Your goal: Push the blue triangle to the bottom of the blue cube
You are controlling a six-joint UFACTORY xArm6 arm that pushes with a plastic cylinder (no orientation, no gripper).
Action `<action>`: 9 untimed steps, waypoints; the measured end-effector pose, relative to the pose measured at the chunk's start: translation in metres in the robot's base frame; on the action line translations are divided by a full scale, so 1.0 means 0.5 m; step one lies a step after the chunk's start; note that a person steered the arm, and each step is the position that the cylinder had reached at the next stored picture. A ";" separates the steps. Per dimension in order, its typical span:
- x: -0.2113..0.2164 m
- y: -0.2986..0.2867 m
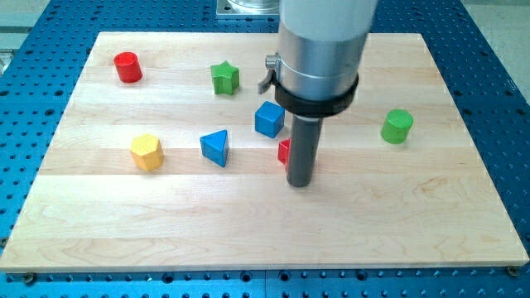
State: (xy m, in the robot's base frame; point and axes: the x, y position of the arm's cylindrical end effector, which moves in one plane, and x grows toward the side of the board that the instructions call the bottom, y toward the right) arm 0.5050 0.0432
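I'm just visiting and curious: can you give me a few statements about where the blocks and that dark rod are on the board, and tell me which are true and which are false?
1. The blue triangle lies to the view's left of the blue cube and lower. True.
2. My tip is touching the blue triangle. False: it stands well to the view's right of it, beside a red block that the rod partly hides.
3. The green star is nearer the view's top than the blue cube. True.
4. The yellow block sits at the view's right edge of the board. False: it is on the left side; the green cylinder is on the right.
5. The red cylinder is near the view's top left corner. True.
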 end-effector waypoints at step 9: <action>-0.160 -0.154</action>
State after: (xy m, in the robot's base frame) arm 0.4249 -0.0337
